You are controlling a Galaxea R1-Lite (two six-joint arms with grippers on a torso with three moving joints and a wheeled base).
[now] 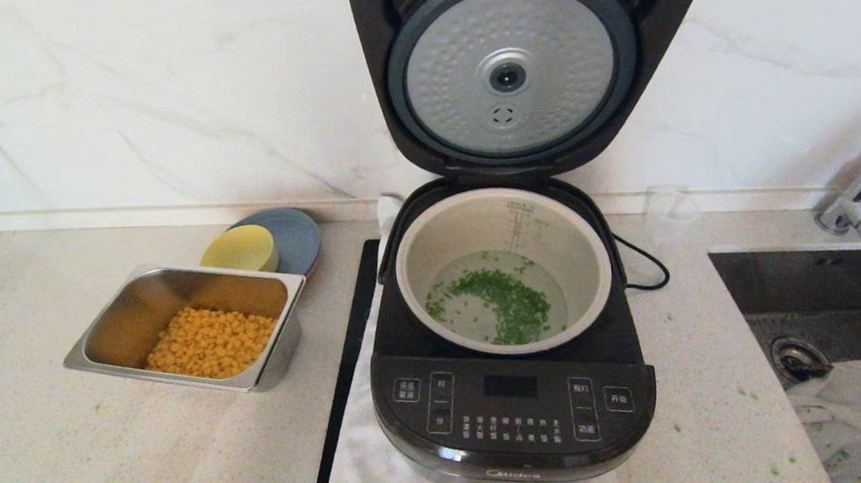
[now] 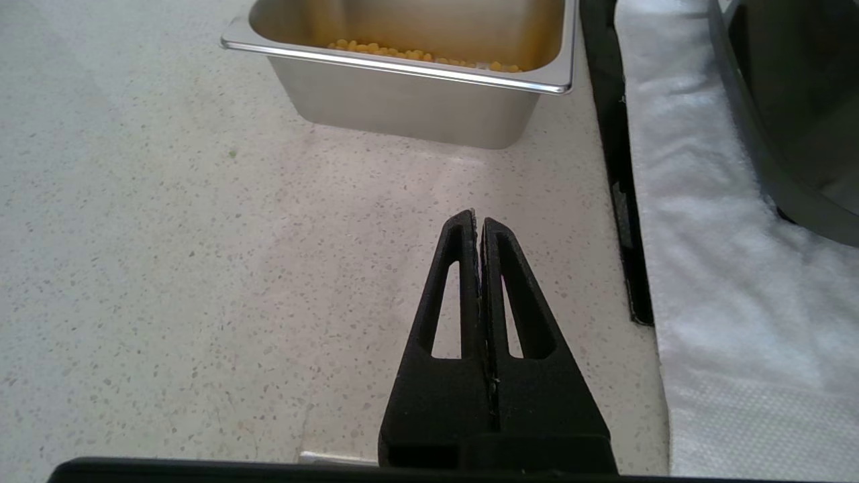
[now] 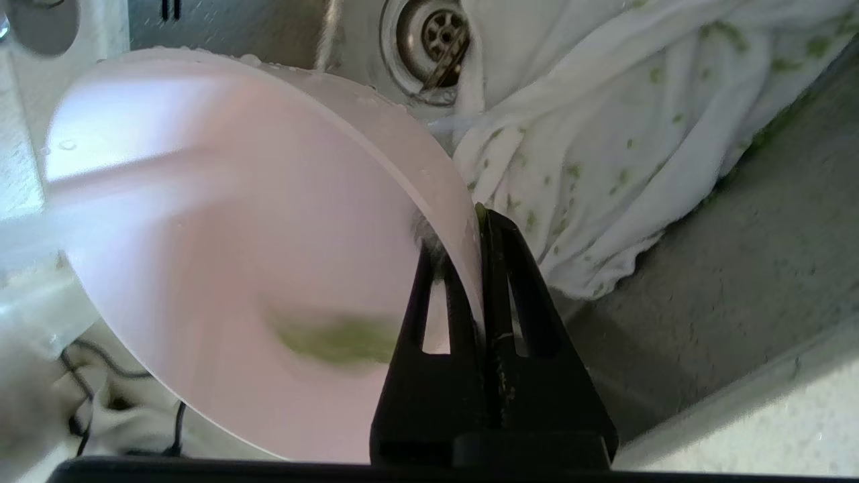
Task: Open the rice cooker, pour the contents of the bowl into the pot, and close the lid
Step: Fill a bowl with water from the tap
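The black rice cooker stands in the middle of the counter with its lid raised upright, its dimpled silver underside facing me. The grey-beige pot holds water and chopped green bits. In the right wrist view my right gripper is shut on the rim of the pale pink bowl, held tilted above the sink; a smear of green bits clings inside it. In the left wrist view my left gripper is shut on nothing, low over the counter near the corn tray. Neither arm shows in the head view.
A steel tray of corn sits left of the cooker, with a yellow bowl on a blue plate behind it. The sink at right holds a green-flecked white cloth. A white towel lies under the cooker.
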